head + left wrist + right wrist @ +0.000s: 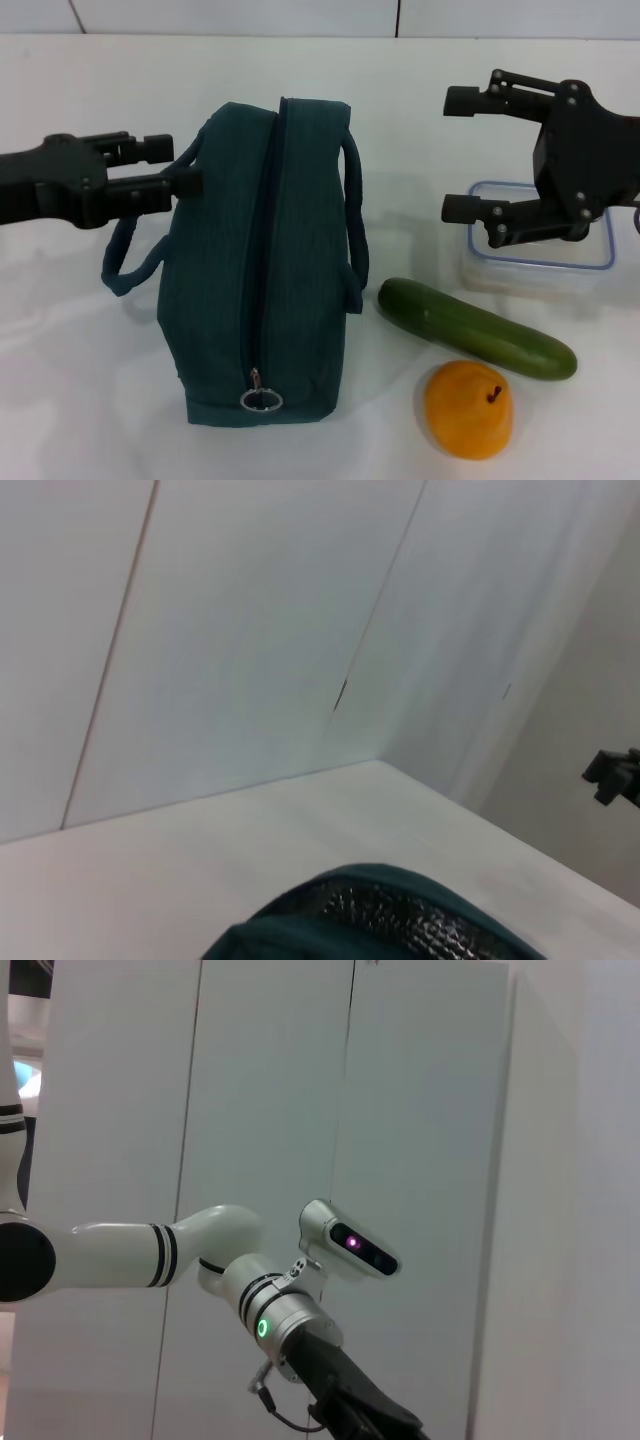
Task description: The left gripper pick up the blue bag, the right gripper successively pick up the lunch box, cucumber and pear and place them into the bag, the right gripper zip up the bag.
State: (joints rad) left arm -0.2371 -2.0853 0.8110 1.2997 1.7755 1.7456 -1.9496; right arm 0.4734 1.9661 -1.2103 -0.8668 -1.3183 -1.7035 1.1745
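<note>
Fingers of your left gripper sit mostly open at the blue bag's left loop handle, one finger above its top and one below, not yet pinching; the bag stands mid-table with its zipper closed, soft fabric that will likely sag, so take the handle at its crest. Your right gripper hovers spread wide above the lunch box at the far right; expect light, slick plastic, so grip across the sides. Nearer lie the cucumber and the pear.
</note>
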